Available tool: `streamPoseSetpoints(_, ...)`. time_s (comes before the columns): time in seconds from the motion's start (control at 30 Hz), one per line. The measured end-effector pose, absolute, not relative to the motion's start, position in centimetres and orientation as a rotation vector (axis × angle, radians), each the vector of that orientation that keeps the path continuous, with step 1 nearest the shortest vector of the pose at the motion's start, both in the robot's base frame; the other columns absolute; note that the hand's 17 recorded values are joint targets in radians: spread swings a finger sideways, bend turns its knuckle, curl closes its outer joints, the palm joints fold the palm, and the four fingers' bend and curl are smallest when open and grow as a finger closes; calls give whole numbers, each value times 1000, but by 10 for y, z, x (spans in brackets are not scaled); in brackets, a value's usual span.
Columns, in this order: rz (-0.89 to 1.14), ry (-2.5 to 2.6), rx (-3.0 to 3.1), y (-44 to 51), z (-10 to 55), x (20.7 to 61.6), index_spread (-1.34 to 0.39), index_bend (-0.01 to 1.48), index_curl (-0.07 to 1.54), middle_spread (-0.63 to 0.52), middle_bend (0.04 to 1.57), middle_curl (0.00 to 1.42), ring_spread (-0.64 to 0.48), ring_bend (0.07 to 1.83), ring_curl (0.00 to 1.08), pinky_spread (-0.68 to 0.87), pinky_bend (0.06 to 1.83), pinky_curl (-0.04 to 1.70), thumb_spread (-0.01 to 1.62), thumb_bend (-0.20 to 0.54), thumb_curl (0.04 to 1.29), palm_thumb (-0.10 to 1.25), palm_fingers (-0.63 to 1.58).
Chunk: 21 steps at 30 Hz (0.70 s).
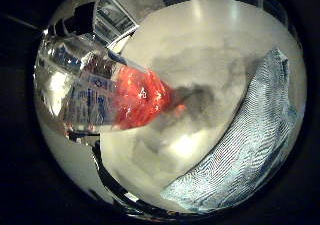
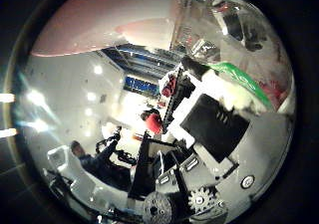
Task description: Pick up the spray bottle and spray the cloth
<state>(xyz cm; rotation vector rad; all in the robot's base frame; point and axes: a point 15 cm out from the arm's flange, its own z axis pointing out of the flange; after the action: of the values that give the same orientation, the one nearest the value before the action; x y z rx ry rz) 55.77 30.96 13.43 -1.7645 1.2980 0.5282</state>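
Observation:
The spray bottle is clear plastic with a printed label and a red-orange part at one end. It lies close against the palm, up off the white table, and casts a shadow on it. The grey-blue woven cloth lies flat on the table beyond the bottle's red end, apart from it. My hand shows as white, black and geared parts, its fingers curled around the clear bottle, which carries a green band.
The table's dark edge runs near the cloth's end. Beyond the table there are shelves or window frames, and the thumb side view looks out into a lit room with equipment.

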Motion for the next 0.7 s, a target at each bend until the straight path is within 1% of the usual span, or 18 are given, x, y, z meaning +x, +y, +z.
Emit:
streamPoseSetpoints(0.03,528,1293,-1783,308,132,556,-407,328,737,-146,758,504,-218,1050,541,-435,882,906,1009,-30,584,803,486)
streamPoseSetpoints(0.1,525,1288,-1807,305,129,555,-438,321,706,-145,713,485,-223,1020,514,-399,829,889,1019,-30,563,790,426)
streamPoseSetpoints(0.13,523,1284,-1819,304,128,554,-449,330,688,-128,649,464,-202,895,485,-269,736,890,1026,-36,537,766,159)
streamPoseSetpoints(0.2,522,1278,-1848,302,125,551,-457,270,596,-95,549,412,-146,726,394,-21,629,812,1026,-35,490,735,20)
streamPoseSetpoints(0.23,529,1278,-1867,301,123,549,-454,260,571,-87,525,400,-126,687,370,59,598,780,1023,-36,475,721,25)
streamPoseSetpoints(0.27,540,1276,-1895,300,120,544,-450,220,538,-66,466,379,-95,636,348,141,555,740,1018,-37,456,709,-52)
streamPoseSetpoints(0.33,552,1266,-1946,298,120,541,-446,166,475,-35,374,347,-45,556,310,263,497,663,1009,-36,422,676,-53)
streamPoseSetpoints(0.5,533,1282,-1966,279,130,552,-432,152,378,-4,274,320,18,441,266,368,429,542,1005,-29,369,641,-11)
streamPoseSetpoints(0.7,473,1313,-1945,234,143,567,-424,157,318,-1,229,319,30,390,253,384,414,460,999,-28,341,635,32)
